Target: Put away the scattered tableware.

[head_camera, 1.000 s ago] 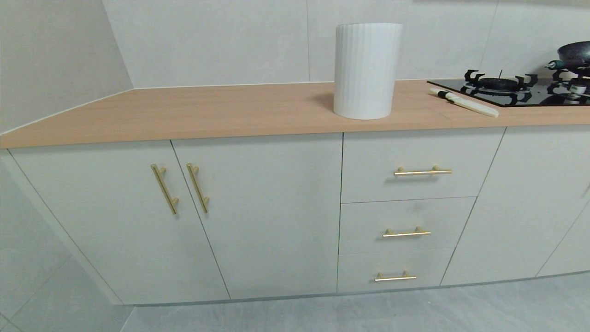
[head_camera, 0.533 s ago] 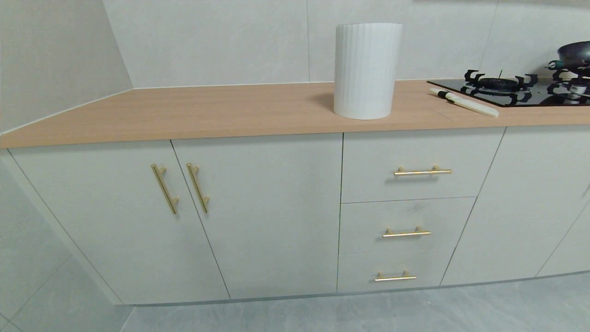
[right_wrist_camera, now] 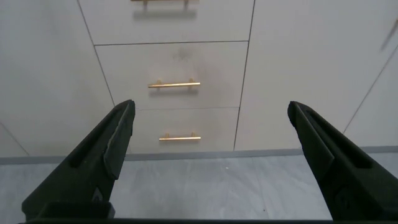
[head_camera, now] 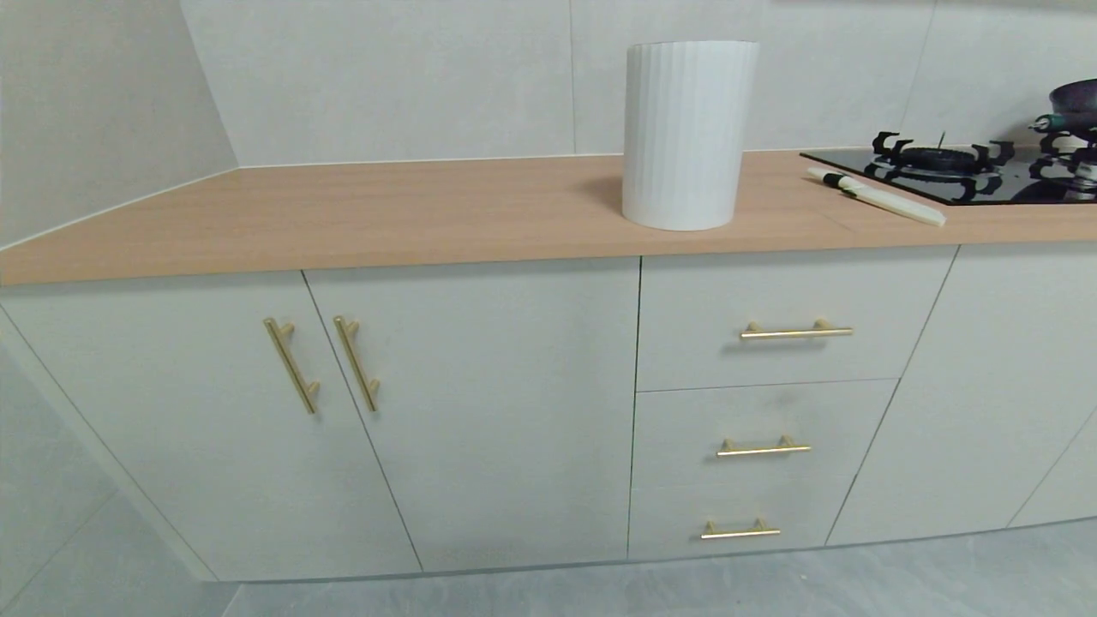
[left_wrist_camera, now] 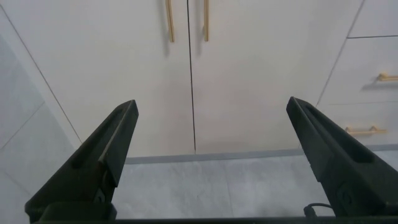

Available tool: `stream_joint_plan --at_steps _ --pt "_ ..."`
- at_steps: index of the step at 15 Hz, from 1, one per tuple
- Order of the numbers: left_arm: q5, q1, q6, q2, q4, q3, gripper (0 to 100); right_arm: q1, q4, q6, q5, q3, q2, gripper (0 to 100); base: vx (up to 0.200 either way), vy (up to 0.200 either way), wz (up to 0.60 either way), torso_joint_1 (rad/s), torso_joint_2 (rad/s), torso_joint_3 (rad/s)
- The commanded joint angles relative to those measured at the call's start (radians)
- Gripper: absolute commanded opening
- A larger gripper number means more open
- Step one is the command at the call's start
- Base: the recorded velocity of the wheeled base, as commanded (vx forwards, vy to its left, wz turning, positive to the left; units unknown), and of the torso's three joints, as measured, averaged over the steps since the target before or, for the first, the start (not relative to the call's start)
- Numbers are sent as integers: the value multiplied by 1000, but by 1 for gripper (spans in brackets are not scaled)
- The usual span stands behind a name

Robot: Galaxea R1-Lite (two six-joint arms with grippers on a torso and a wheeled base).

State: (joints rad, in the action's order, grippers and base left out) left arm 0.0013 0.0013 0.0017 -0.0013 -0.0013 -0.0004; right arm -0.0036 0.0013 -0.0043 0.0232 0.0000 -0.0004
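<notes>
I'm holding my left pincer point(left_wrist_camera: 211, 162) low in front of the cupboard doors point(left_wrist_camera: 261, 74). Its two dark fingers point(left_wrist_camera: 99, 162) are standing wide apart w/ nothing btwn them, and the grey floor point(left_wrist_camera: 205, 186) is lying below. My right pincer point(right_wrist_camera: 211, 162) is hanging the same way, spread wide & gripping nothing, facing the drawers point(right_wrist_camera: 174, 62) w/ their gold bar handles point(right_wrist_camera: 174, 84). From the head view, the knife point(head_camera: 874, 195), pale w/ a dark band nr one end, is lying flat on the bench point(head_camera: 386, 214). It's sitting twd the right, close to the front edge & just beside the near corner of the black hob point(head_camera: 943, 176). A tall white ribbed container point(head_camera: 690, 137) is standing upright on the bench above the top drawer, left of the knife & well apart from it. A dark pan point(head_camera: 1076, 92) is sitting on the hob's far burner at the right edge. Under the bench, the 2 cupboard doors are sitting shut w/ their gold handles side by side. The 3 drawers, stacked to the right of them, are sitting shut too. Both pincers are hanging well below the bench top, nowhere nr the knife.
</notes>
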Motion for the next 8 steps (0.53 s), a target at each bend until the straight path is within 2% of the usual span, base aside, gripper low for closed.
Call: stream_joint_plan --at_steps 1,8 --pt "0 0 0 1 0 0 100 1 0 0 0 0 2 100 200 0 0 7 -7 2" --pt "0 0 0 1 0 0 100 1 0 1 0 0 2 100 200 0 0 0 0 2"
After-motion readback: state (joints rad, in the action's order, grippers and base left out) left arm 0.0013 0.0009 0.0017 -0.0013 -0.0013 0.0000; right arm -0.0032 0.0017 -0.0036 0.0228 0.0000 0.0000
